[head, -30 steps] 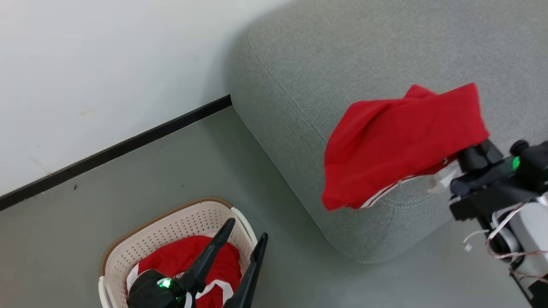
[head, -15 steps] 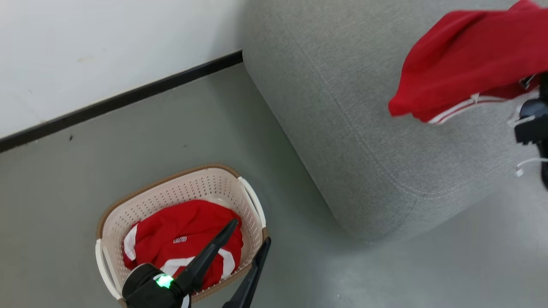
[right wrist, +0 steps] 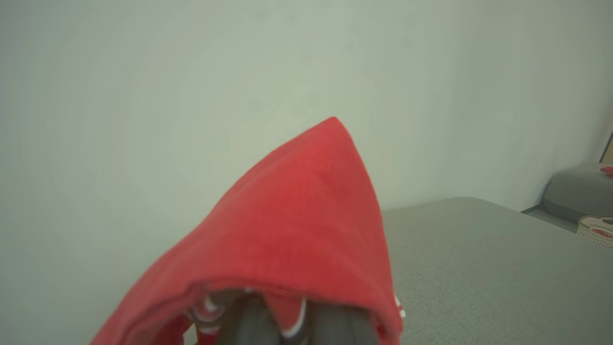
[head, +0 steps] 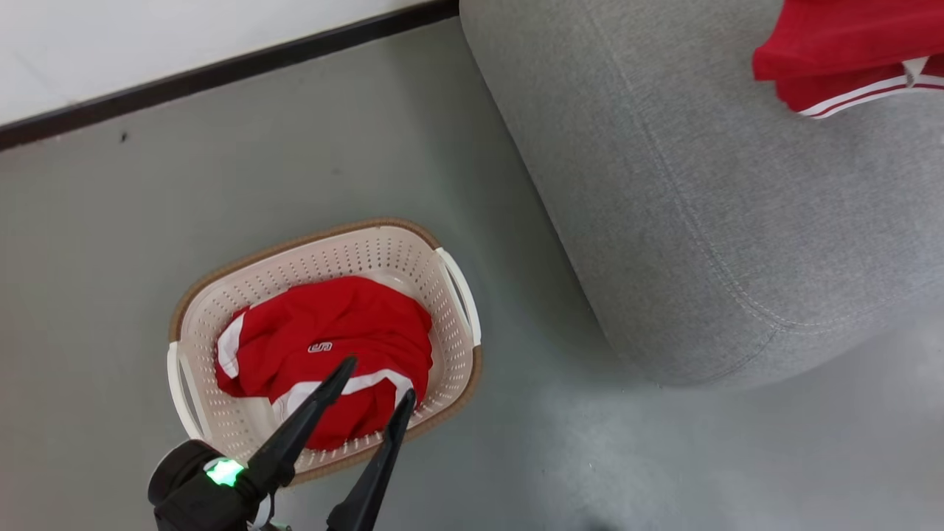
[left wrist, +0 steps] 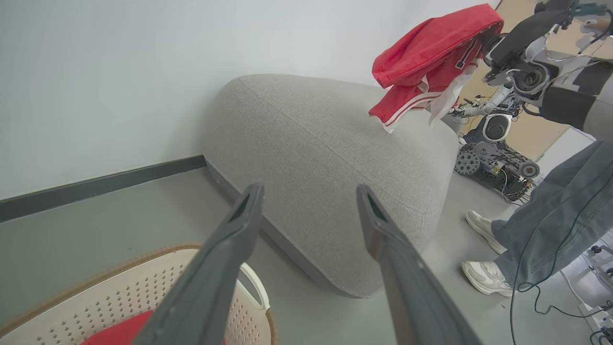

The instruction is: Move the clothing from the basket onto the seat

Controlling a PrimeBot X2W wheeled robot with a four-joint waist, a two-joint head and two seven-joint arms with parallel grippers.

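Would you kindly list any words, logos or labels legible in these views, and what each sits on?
Nothing reads with certainty.
Small white logo on the red garment in the basket: too small to read.
Tags on the lifted garment: too blurred to read.

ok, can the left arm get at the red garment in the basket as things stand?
Probably yes. The left arm's jaws stand open over the red garment, the basket is open-topped, and nothing lies on the garment.
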